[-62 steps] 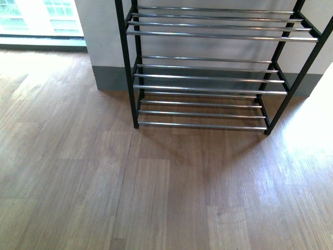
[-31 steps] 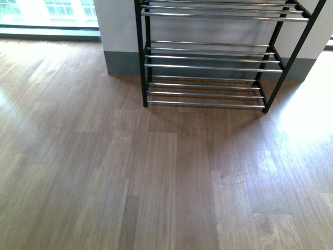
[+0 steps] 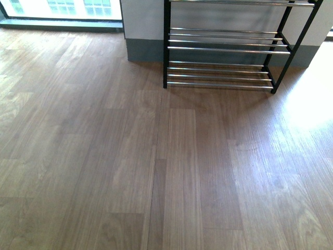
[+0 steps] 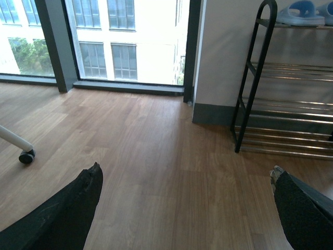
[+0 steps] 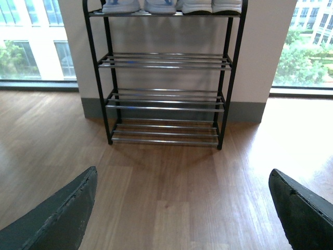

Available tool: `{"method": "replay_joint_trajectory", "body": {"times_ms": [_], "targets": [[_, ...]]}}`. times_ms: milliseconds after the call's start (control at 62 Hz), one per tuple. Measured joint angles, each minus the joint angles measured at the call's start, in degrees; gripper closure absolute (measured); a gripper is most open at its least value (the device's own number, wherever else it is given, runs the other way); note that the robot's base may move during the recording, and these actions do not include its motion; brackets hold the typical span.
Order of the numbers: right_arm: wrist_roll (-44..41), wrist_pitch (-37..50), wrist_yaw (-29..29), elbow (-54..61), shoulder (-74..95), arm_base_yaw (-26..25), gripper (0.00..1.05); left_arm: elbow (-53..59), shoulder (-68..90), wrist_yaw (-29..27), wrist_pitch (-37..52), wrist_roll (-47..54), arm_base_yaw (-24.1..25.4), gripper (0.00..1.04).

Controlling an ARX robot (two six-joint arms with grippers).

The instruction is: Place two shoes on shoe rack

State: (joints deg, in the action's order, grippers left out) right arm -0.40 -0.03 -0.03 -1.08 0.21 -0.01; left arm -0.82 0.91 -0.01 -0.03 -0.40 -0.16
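The rack (image 5: 164, 78) stands on the wood floor (image 3: 130, 156) with its back against a white wall (image 5: 265, 52) that has a grey skirting along its foot. In the front view only its lower tiers show, at the far right of the floor, and their silver rods carry nothing.

The right wrist view takes in the whole frame. On the top tier sit the slides (image 5: 139, 5), pale blue, toward one end, and just beside them the sneakers (image 5: 210, 5), of which only the white soles show at the picture's edge. All four shoes line up side by side along that tier, toes or heels facing out; which, I cannot tell. The left wrist view catches both slides at the rack's rounded side loop, again on the top tier.

Both tools are wide open and hold nothing: the left tool (image 4: 184, 208) and the right tool (image 5: 182, 208) each show two dark fingers far apart over bare floor.

A white leg with a caster (image 4: 26, 155) rests on the floor near the windows (image 4: 125, 39).
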Motion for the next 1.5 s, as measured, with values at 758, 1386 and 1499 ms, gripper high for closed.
{"method": "replay_joint_trajectory", "body": {"times_ms": [758, 1386, 1499], "targets": [[0.0, 0.02, -0.07, 0.0, 0.0, 0.0, 0.09, 0.0, 0.0, -0.09, 0.0, 0.0, 0.0, 0.09], [0.0, 0.02, 0.04, 0.0, 0.0, 0.0, 0.09, 0.0, 0.0, 0.02, 0.0, 0.0, 0.0, 0.09], [0.0, 0.02, 0.02, 0.0, 0.0, 0.0, 0.09, 0.0, 0.0, 0.02, 0.0, 0.0, 0.0, 0.09]]}}
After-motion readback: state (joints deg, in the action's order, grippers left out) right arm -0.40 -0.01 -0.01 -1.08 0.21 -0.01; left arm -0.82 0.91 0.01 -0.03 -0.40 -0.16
